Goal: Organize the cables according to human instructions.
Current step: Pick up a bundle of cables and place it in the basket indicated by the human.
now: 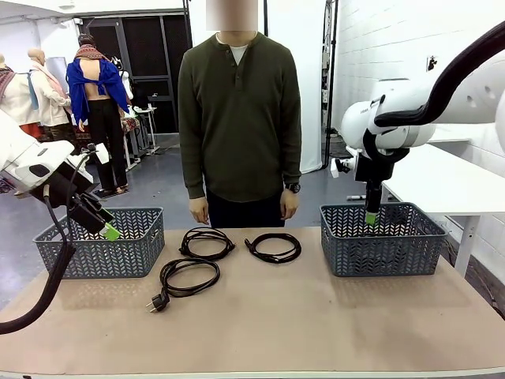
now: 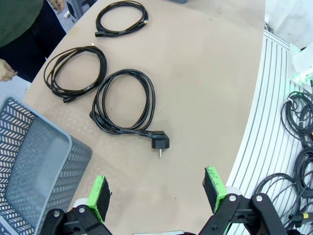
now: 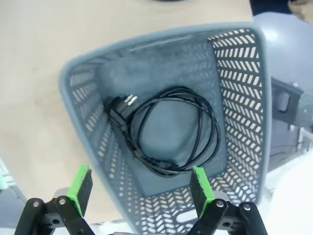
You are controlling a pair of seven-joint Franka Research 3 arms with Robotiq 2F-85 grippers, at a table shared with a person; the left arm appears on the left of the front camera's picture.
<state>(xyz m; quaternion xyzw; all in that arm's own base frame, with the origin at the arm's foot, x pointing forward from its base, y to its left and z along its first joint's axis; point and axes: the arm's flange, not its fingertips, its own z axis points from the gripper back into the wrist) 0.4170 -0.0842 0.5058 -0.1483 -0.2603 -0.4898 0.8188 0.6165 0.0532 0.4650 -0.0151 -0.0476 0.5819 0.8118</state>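
Observation:
Three coiled black cables lie on the tan table in front of the person (image 1: 239,118): one at the far left (image 1: 207,242), one at the far middle (image 1: 274,247), and a nearer one (image 1: 188,278) with its plug pointing toward me. The left wrist view shows the same three coils (image 2: 121,18) (image 2: 75,73) (image 2: 124,105). A fourth cable (image 3: 171,132) lies coiled inside the right basket (image 3: 239,73). My right gripper (image 3: 141,175) hangs open above that basket (image 1: 381,237), holding nothing. My left gripper (image 2: 156,180) is open and bare, raised beside the left basket (image 1: 102,241).
The left basket (image 2: 29,171) holds nothing that I can see. The person's hands (image 1: 199,209) hang at the table's far edge. A white table (image 1: 450,185) stands off to the right. Loose cables (image 2: 298,117) lie on the floor beyond the table's edge.

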